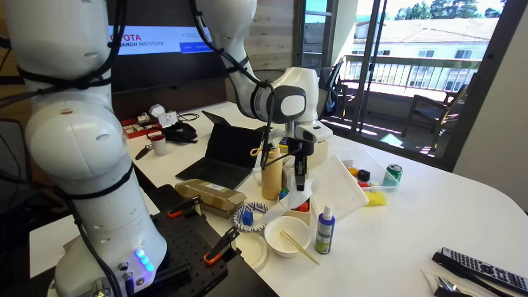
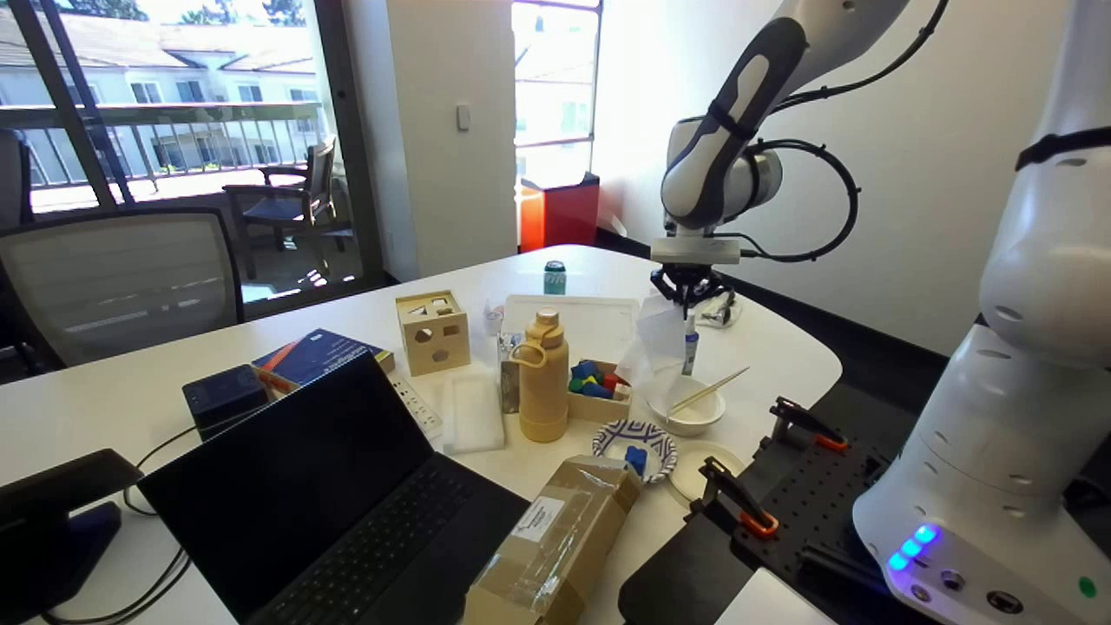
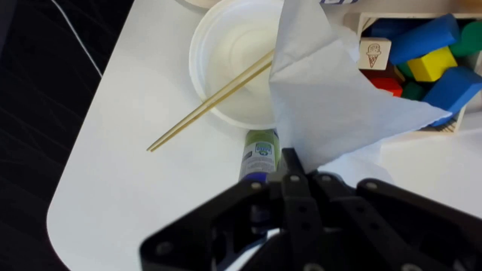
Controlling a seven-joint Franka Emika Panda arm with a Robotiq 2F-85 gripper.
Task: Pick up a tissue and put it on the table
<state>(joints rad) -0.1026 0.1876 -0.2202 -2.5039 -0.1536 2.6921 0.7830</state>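
Note:
The tissue [image 1: 294,199] is a thin white sheet. It hangs from my gripper [image 1: 300,187] above the table [image 1: 396,251], which is large and white with a rounded edge. In an exterior view the tissue [image 2: 653,345] hangs below the gripper [image 2: 686,302], beside the spray bottle. In the wrist view the fingers [image 3: 301,163] are shut on one end of the tissue [image 3: 331,101]. The sheet spreads over part of the white bowl and the block box. Whether its lower end touches them I cannot tell.
Under and around the tissue stand a white bowl [image 1: 284,241] with chopsticks, a blue spray bottle [image 1: 325,233], a box of blocks [image 2: 599,406], a patterned plate [image 2: 664,443] and a tall yellow bottle [image 2: 544,382]. A plastic lid [image 1: 342,185] leans behind. A laptop [image 2: 347,486] and cardboard box [image 2: 555,538] stand farther off.

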